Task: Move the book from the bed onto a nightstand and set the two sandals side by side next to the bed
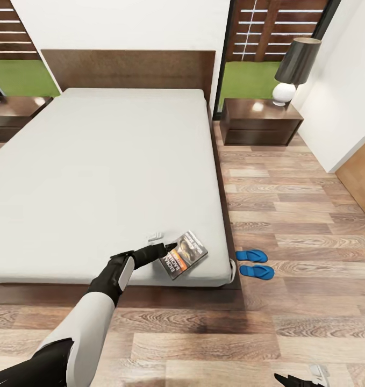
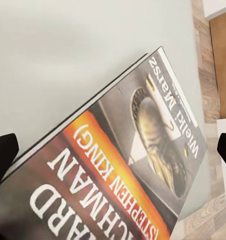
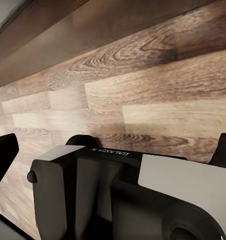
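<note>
Wood-plank floor (image 1: 290,215) runs around the bed (image 1: 96,177), whose plain grey mattress sits in a dark frame with a brown headboard against a white wall. In the head view a nightstand (image 1: 260,122) stands right of the headboard and carries a lamp (image 1: 295,70); another nightstand (image 1: 13,115) is cut off at the left edge. The book (image 1: 184,254) lies tilted near the mattress's near right corner, and the left gripper (image 1: 163,248) reaches to its edge. The two sandals (image 1: 255,263) lie side by side on the floor just beside that corner. The right gripper (image 1: 300,379) is cropped at the lower edge.

From the left wrist, the book (image 2: 128,170) shows an orange band, white lettering and a greyish picture; dark fingertips (image 2: 3,155) stand wide apart at either side, not closed on it.

From the right wrist, planks (image 3: 143,100) and the robot's own body (image 3: 128,195) appear; fingertips (image 3: 3,155) stand spread, holding nothing.
</note>
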{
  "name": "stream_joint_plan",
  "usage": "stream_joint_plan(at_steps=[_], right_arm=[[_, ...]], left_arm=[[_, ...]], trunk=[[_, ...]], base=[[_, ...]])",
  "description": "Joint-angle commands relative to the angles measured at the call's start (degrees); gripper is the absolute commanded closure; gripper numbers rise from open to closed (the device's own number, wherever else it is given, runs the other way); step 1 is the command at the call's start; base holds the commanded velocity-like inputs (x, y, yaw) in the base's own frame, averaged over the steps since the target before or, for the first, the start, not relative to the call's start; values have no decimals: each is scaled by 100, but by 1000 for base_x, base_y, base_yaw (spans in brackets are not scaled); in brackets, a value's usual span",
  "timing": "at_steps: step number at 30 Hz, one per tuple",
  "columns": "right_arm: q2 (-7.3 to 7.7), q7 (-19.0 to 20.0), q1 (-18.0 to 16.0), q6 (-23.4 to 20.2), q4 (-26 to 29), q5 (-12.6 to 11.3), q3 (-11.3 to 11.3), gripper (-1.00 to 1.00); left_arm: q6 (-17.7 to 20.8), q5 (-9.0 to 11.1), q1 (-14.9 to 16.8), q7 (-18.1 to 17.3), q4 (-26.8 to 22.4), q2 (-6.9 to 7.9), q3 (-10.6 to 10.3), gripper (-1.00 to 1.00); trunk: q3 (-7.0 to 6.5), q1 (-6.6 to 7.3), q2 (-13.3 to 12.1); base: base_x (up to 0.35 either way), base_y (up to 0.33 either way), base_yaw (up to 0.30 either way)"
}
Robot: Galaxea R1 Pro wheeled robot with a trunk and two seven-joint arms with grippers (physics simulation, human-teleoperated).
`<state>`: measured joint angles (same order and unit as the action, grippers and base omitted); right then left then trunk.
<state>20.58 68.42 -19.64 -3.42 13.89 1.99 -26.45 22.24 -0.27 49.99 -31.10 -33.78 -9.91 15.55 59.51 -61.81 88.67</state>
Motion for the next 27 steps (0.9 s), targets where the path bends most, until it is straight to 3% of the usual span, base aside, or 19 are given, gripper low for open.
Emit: stream_joint_plan(at_steps=[1, 27], right_arm=[[-1, 26, -2, -36, 0, 21, -36, -100], [-1, 22, -4, -36, 0, 21, -36, -100]], left_arm=[[53, -3, 3, -34, -5, -8, 45, -100], [53, -3, 4, -32, -5, -8, 45, -100]], trunk=[[3, 1, 2], [3, 1, 2]], base=[[-17, 0, 0], [-26, 0, 0]])
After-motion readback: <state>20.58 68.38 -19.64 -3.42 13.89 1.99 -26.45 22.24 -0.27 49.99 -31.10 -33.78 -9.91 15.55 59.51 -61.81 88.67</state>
